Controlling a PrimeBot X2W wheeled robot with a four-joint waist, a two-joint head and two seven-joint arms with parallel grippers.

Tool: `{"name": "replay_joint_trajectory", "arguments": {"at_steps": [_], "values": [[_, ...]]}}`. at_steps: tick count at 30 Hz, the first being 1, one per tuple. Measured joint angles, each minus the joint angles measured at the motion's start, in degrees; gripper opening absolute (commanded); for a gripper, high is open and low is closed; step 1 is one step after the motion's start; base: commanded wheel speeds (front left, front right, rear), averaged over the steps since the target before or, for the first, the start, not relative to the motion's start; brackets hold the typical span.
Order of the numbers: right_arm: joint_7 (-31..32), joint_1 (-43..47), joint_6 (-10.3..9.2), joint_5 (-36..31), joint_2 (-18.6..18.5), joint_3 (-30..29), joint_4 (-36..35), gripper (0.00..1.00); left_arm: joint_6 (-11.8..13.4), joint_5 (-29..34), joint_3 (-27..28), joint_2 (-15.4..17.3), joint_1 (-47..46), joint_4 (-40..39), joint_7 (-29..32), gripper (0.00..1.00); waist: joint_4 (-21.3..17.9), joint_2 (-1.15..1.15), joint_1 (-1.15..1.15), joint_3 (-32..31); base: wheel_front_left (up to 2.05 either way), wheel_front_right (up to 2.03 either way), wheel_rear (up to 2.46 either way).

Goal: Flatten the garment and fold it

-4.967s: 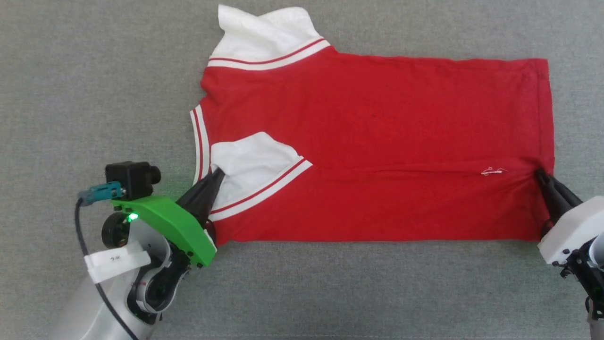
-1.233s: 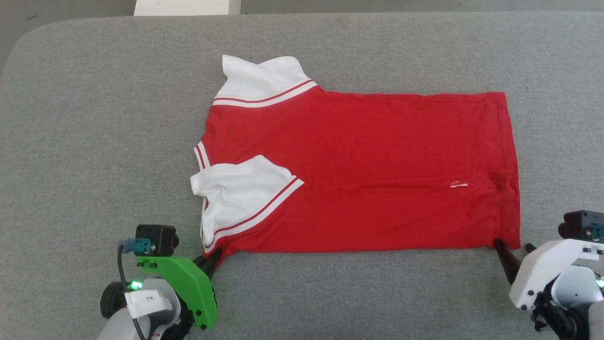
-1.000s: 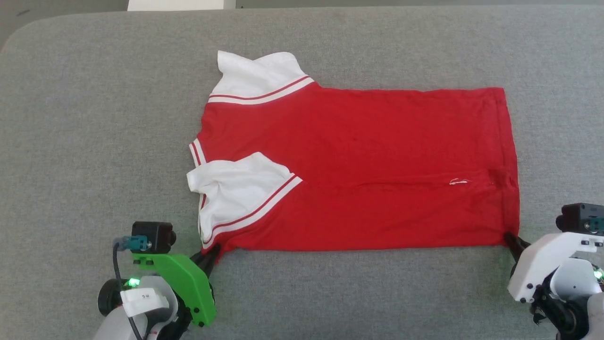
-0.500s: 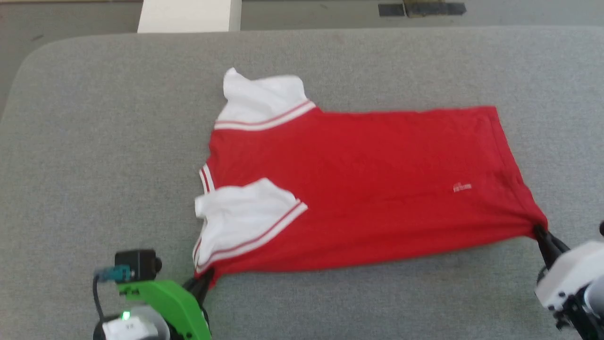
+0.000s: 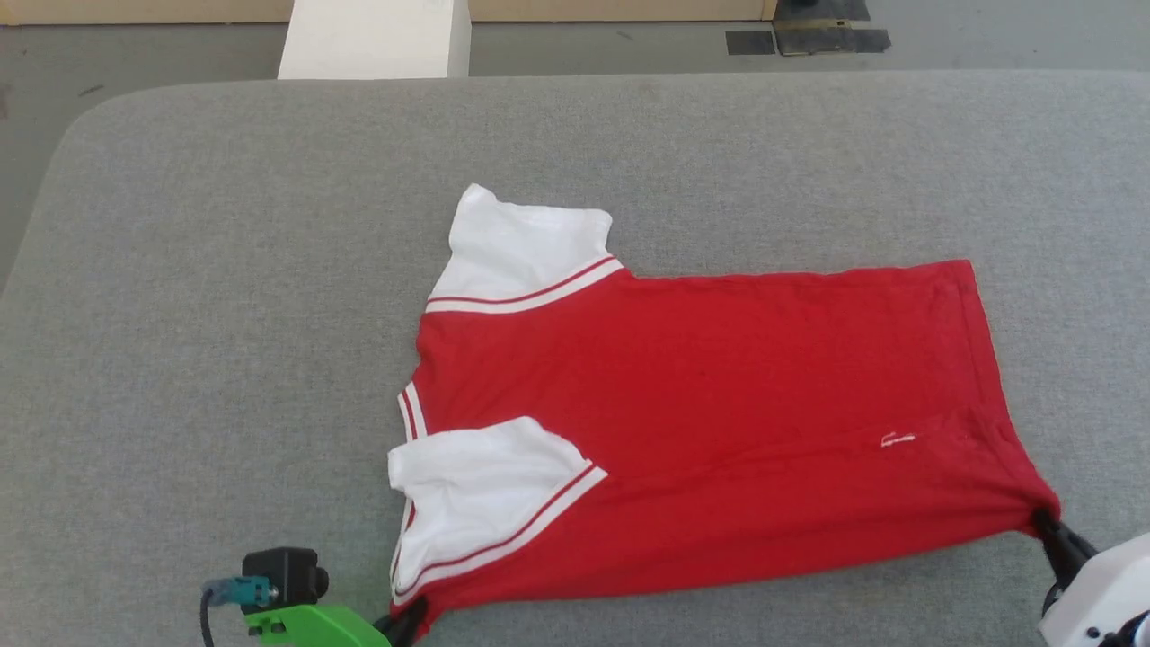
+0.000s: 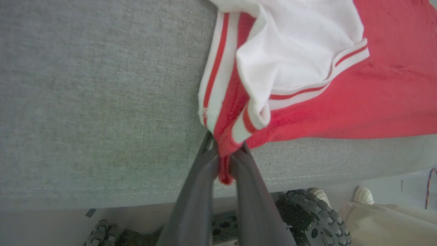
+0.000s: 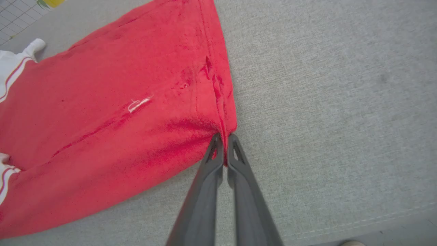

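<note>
Grey fabric-covered bench (image 5: 225, 270), far-left corner rounded, front edge stitched. Beyond its far edge, a white block (image 5: 373, 40) and dark tape patches (image 5: 809, 31) on the grey floor (image 5: 584, 45). By the near edge, a person's white shoe (image 6: 363, 195) and beige trouser leg (image 6: 385, 222). A grid-lined sheet (image 7: 13, 17) past one corner.

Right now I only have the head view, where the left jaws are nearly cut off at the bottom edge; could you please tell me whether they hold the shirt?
Observer: Yes. In the left wrist view they are shut on the garment at its collar-side corner; a red tuft pokes out between the dark left fingers.
Operator: Thank you. How deep is the right grip?
Observer: Shallow: the right wrist view shows just the right fingertips pinching the hem corner.
Operator: Anything beside the table that I miss?
Observer: A person's shoe stands on the floor past the table edge, near a knobbly wheel.
</note>
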Motion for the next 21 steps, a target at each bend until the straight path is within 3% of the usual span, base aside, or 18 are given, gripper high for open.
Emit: {"name": "replay_joint_trajectory", "arguments": {"at_steps": [4,5,6,7,8,9,16,21], "values": [[-1.1,0.0,0.0,-0.1,0.0,1.4,3.0,0.0,-0.1,0.0,-0.6,-0.4,-0.3,2.7,-0.1,0.0,0.1,0.0,0.0,-0.7,0.0,0.0,0.0],[-1.5,0.0,0.0,-0.1,0.0,1.6,3.9,0.0,-0.1,0.0,-0.6,-0.5,-0.5,3.5,-0.6,0.19,0.2,0.0,0.0,-0.9,0.0,0.0,0.0],[-1.9,0.0,0.0,-0.1,0.0,1.7,4.5,0.0,-0.1,0.0,-0.5,-0.6,-0.6,4.0,-1.3,1.0,0.2,0.0,0.0,-1.0,0.0,0.0,0.0],[-2.4,0.0,0.0,-0.1,0.0,1.9,5.2,0.27,-0.1,0.0,-0.2,-0.8,-1.0,4.6,-2.1,1.0,0.2,0.0,0.0,-1.2,0.0,0.0,0.0],[-2.9,-0.1,0.0,-0.1,0.0,2.2,5.7,0.93,-0.3,0.0,-0.2,-0.9,-1.4,5.3,-2.5,1.0,0.2,0.0,0.0,-1.4,0.0,0.0,0.0],[-3.1,-0.1,0.0,-0.1,0.0,2.4,6.0,1.0,-0.6,-0.1,-0.1,-1.1,-1.6,5.6,-2.6,1.0,0.2,0.0,0.0,-1.6,0.0,0.0,0.0],[-2.9,-0.1,0.0,-0.1,0.0,2.6,5.4,1.0,-1.8,-3.5,1.9,-2.5,-1.5,5.5,-5.1,1.0,0.1,0.0,0.0,-3.0,0.0,0.0,0.0],[-2.9,0.2,-0.01,-0.4,0.0,0.2,0.0,1.0,-1.2,-4.2,6.0,-2.0,0.1,-0.1,-8.7,1.0,-0.1,0.0,0.0,-3.7,0.0,0.0,0.0]]}}
